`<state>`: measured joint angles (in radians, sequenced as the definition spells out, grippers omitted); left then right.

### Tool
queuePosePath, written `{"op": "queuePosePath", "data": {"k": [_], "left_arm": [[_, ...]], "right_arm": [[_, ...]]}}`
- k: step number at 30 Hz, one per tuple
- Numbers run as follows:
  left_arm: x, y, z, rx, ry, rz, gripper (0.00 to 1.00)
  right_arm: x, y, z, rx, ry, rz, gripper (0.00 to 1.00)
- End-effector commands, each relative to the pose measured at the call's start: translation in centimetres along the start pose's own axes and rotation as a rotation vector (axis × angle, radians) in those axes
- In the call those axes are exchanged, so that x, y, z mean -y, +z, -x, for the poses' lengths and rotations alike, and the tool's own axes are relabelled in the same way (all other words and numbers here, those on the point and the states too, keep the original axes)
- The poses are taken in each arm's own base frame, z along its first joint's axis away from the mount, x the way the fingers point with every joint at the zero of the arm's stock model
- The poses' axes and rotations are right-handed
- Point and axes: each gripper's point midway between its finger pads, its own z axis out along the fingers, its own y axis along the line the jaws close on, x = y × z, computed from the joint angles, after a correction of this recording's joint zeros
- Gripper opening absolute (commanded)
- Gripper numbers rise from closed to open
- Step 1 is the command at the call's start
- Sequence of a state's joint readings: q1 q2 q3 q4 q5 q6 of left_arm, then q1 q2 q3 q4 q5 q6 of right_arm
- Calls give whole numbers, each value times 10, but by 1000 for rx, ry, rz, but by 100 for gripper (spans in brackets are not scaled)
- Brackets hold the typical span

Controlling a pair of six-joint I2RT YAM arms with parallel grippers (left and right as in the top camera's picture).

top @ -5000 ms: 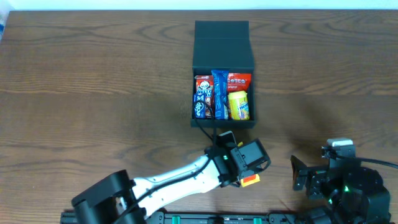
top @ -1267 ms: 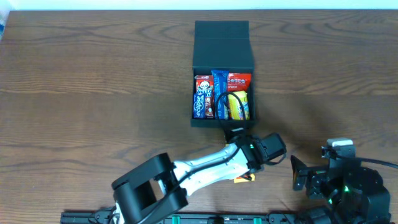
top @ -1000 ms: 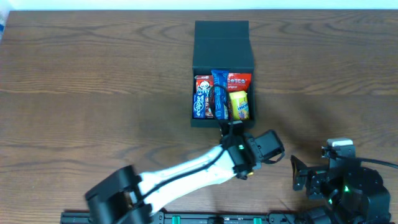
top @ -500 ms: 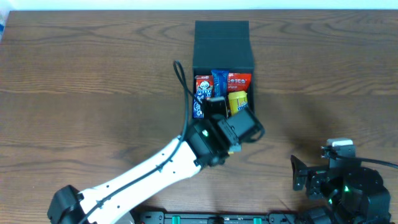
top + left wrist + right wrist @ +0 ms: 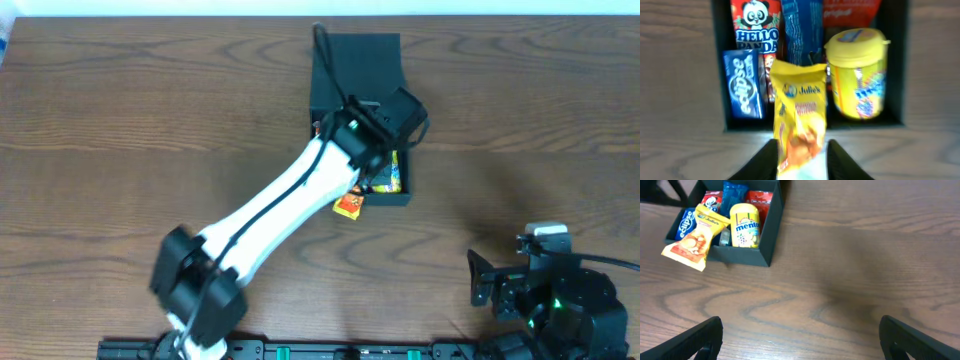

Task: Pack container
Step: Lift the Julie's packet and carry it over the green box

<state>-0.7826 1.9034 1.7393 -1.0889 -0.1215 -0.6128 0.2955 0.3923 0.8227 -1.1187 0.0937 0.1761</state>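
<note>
1. While the left claw (image 5: 802,148) is open and off the lower end of the yellow Julie's packet (image 5: 800,105), its two fingers stand apart and the packet's upper end reaches up past them.
2. A second ago this arm held the packet low over the tabletop (image 5: 150,120), on the robot's side of the container (image 5: 400,198). It has since swung forward, so the wrist is now above the open box and the packet hangs across the front wall.
3. Judged from that, the carry is over. The packet has been let go, and its lower end appears to sit outside the wall, so it is not packed yet.
4. The Hello Panda packet (image 5: 754,30), eclipse pack (image 5: 742,82), blue packet (image 5: 801,30) and Mentos tub (image 5: 857,72) lie as they did before.
5. The container stands at the far middle of the tabletop, its mouth facing up. Its flap lid (image 5: 360,60) is laid back on the side away from the robot.
6. Box and open lid together make a long axis running from near to far, and the packet's length follows roughly the same line.
7. The right claw (image 5: 800,325) hangs low at the near right, well apart from the box, with its jaws spread wide on nothing.
</note>
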Motion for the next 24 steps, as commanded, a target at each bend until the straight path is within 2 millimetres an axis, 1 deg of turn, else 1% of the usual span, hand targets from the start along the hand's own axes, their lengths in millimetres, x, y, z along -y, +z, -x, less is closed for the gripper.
{"op": "queuePosePath", "data": {"k": [1,3,6,8,9,10,13,17,21,24], "left_arm": [[0,15,10,-14,30,3,27],[-5,20,15,-1,23,28,30],[-12,15,22,39,21,64,33],[-11,10,24,53,18,56,40],[-11,6,25,60,17,51,45],[-11,3,25,63,17,49,49],[-14,-3,22,55,19,52,57],[-18,-2,17,35,26,68,64],[-13,0,12,28,42,69,69],[-8,3,3,10,63,77,72]], "right_arm": [[1,0,0,0,15,-5,99],[1,0,0,0,15,-5,99],[1,0,0,0,15,-5,99],[1,0,0,0,15,-5,99],[1,0,0,0,15,-5,99],[1,0,0,0,15,-5,99],[1,0,0,0,15,-5,99],[1,0,0,0,15,-5,99],[1,0,0,0,15,-5,99],[1,0,0,0,15,-5,99]]}}
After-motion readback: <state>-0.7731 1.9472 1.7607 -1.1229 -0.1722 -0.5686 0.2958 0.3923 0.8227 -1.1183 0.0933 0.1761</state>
